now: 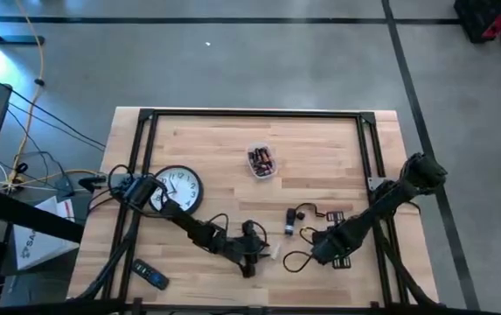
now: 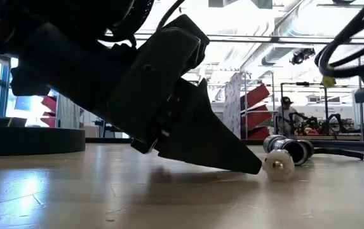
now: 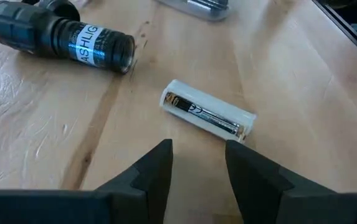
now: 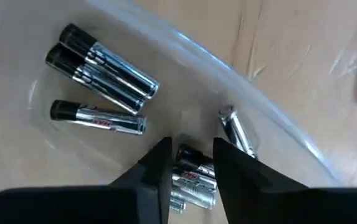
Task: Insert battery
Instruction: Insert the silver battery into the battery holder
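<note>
The white battery (image 3: 208, 116) lies on its side on the bare wood, just ahead of the left gripper (image 3: 198, 155) and slightly across its line, one end turned toward the black flashlight (image 3: 60, 36) that lies farther ahead and to one side. The two do not touch, and open table surrounds the battery on every side. The left gripper's fingers (image 3: 156, 168) stand moderately apart, holding nothing and not touching the battery. In the low view the fingertip comes down almost to the tabletop, just beside the battery's round end (image 2: 278, 164), and I cannot tell whether they meet. From above, this gripper works near the table's front edge (image 1: 259, 302), with free wood around it. The right gripper (image 1: 320, 243) sits close by on the far side of the flashlight, among looped cables (image 1: 298, 260). Its wrist camera looks down into a clear dish (image 4: 271, 118) of silver batteries (image 4: 100, 68), and I cannot tell whether it grips one. Farther off lie a clock (image 1: 178, 188) and a remote (image 1: 152, 276).
</note>
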You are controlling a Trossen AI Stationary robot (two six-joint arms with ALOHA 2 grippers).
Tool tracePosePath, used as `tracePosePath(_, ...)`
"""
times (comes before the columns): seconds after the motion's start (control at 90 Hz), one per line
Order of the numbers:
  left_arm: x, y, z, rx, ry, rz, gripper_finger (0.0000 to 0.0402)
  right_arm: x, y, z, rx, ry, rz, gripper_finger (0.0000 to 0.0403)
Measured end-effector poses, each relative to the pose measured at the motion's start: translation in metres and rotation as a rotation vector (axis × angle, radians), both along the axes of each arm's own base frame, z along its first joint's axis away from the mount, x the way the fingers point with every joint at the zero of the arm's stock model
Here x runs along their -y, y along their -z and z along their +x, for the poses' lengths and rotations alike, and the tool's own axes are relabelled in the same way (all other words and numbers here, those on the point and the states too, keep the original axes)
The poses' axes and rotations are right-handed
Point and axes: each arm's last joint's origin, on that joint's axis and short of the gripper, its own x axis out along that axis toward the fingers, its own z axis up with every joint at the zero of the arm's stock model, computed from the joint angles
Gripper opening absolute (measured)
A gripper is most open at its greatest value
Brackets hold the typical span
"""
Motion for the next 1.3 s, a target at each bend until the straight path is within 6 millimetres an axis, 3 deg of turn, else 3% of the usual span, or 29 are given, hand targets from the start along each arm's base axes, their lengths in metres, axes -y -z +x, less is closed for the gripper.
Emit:
tracePosePath(0.278,0.0,0.0,0.0,0.0,0.0,0.0,0.0133,0.0,0.001,-0.001,-0.01,-0.001,0.005,0.0082)
tracePosePath(0.578,0.0,0.0,0.0,-0.001,0.0,0.001,0.0133,0.0,-0.02,0.005,-0.001,-0.041,-0.128,0.0082)
tracePosePath(1.156,0.0,0.0,0.0,-0.001,-0.001,0.001,0.0133,0.012,0.004,-0.011,-0.04,-0.075,-0.147,0.0081)
tracePosePath(1.3,0.0,0.0,0.0,-0.001,-0.001,0.001,0.0133,0.012,0.005,-0.011,-0.041,-0.065,-0.135,0.006)
